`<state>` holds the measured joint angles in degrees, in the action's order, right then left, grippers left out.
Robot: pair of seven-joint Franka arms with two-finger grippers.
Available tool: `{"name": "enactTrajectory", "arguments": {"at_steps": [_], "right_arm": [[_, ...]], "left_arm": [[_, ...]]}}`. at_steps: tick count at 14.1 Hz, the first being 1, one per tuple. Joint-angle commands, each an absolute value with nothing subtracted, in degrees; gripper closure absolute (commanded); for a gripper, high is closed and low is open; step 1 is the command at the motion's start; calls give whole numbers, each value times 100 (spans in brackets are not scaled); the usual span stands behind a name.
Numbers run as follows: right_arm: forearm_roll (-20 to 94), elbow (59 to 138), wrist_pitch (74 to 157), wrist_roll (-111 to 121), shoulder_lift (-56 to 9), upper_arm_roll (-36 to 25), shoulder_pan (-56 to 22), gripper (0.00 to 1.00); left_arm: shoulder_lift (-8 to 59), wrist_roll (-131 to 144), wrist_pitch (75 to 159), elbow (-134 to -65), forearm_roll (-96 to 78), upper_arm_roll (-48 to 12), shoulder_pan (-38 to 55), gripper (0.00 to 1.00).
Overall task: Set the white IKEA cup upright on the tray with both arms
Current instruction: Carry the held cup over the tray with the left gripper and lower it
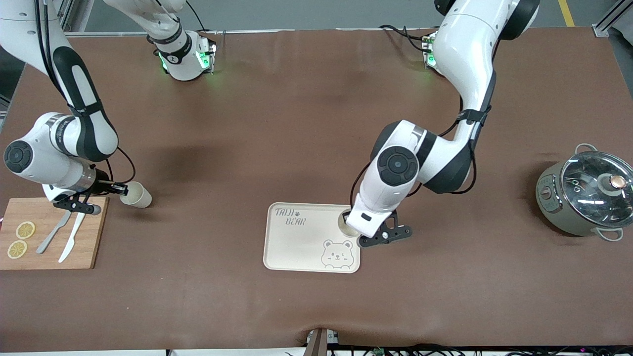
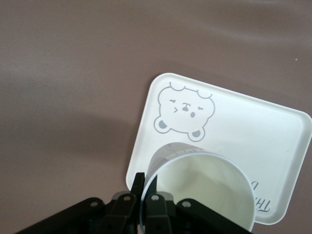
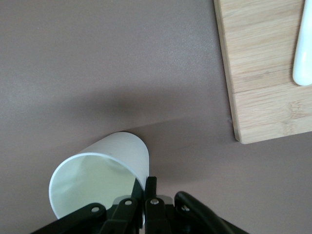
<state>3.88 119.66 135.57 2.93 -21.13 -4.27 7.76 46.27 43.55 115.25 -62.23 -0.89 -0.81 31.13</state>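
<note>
A cream tray (image 1: 301, 244) with "TAIJI BEAR" lettering lies near the middle of the table. My left gripper (image 1: 350, 221) is shut on the rim of a white cup (image 1: 344, 221) at the tray's corner toward the left arm's end, mouth up. In the left wrist view the fingers (image 2: 138, 184) pinch the cup wall (image 2: 204, 190) over the tray (image 2: 253, 126). My right gripper (image 1: 120, 190) is shut on the rim of a second white cup (image 1: 137, 195), tilted low over the table beside the cutting board. The right wrist view shows that cup (image 3: 97, 180) and the fingers (image 3: 151, 184).
A bamboo cutting board (image 1: 89, 242) with lemon slices (image 1: 24, 230), a white knife (image 1: 71, 240) and a metal utensil (image 1: 53, 232) lies at the right arm's end; it also shows in the right wrist view (image 3: 263, 73). A grey pot with a glass lid (image 1: 586, 195) stands at the left arm's end.
</note>
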Motion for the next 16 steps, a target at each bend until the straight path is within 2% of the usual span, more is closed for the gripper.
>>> {"name": "enactTrajectory", "arguments": {"at_steps": [1, 3, 13, 16], "right_arm": [[431, 11586, 12915, 325, -2065, -448, 730, 100], [431, 11356, 12517, 308, -2074, -448, 730, 100], [431, 10891, 11866, 325, -2048, -448, 747, 100], [431, 10373, 11024, 299, -2057, -448, 730, 100]], "left_arm": [[4878, 4561, 11864, -6021, -44, -53, 3260, 100], [4983, 4605, 12102, -6029, -44, -44, 3278, 100], [5545, 4553, 12989, -6047, -26, -9, 3305, 100], [5634, 4535, 13052, -6056, 0, 0, 3305, 100]]}}
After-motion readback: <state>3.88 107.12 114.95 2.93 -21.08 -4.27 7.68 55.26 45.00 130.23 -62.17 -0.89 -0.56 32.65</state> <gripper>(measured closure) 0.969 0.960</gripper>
